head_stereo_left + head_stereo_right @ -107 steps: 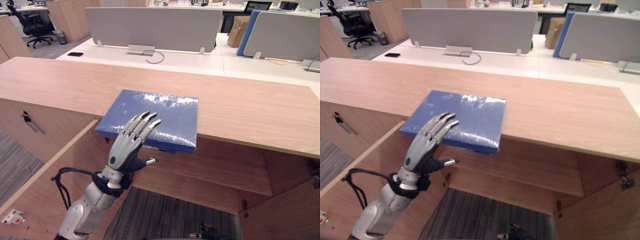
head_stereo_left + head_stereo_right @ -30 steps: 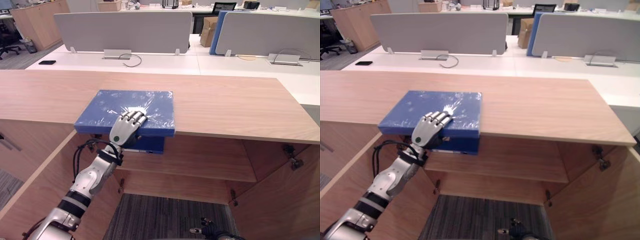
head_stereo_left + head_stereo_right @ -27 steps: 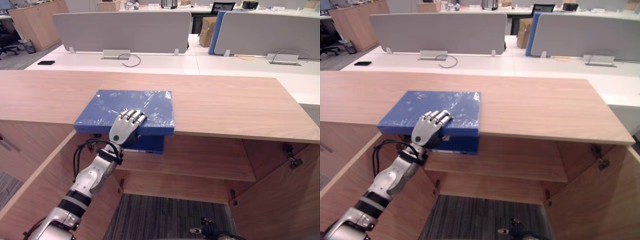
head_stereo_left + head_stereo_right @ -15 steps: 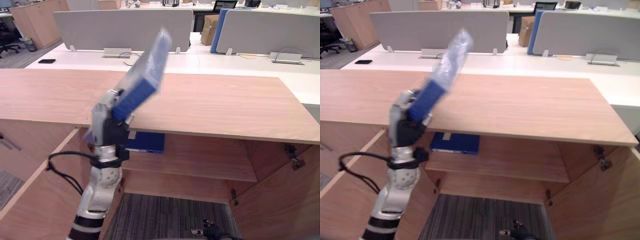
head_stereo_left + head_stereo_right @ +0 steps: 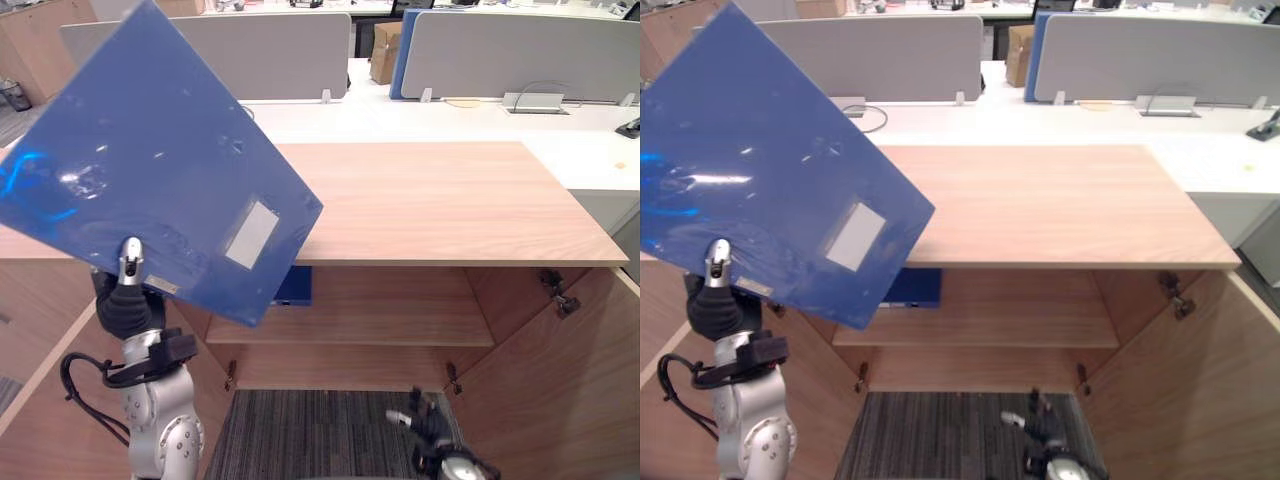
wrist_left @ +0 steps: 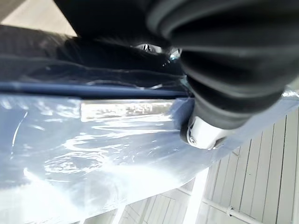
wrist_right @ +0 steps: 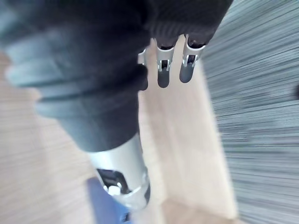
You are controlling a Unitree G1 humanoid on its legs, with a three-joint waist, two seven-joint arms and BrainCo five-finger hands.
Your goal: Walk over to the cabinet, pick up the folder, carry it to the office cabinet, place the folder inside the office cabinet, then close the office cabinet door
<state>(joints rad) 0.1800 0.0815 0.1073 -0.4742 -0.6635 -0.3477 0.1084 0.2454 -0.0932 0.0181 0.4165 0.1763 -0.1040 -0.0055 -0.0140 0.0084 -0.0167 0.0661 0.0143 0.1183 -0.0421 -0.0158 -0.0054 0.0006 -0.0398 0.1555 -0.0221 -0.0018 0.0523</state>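
Held item: folder, a flat, rigid blue rectangle under glossy crinkled film with glare streaks and a pale grey rectangular label on the near face. It is up in the air, tilted on one corner, in front of the cabinet's left half and clear of its top. The left hand grasps it near the lower edge, with the thumb pressed on the near face (the fingers are behind the sheet, hidden), so a pinch grip. The left wrist view shows the thumb tip bearing on the wrinkled film. The cabinet top is a smooth, light wood-grain slab. Below it both doors stand open, the right door on metal hinges. One wood shelf inside carries a second blue item lying flat at its left end, partly hidden by the folder. The right hand hangs low above the grey striped carpet, fingers straight and released. Grey desk dividers stand behind.
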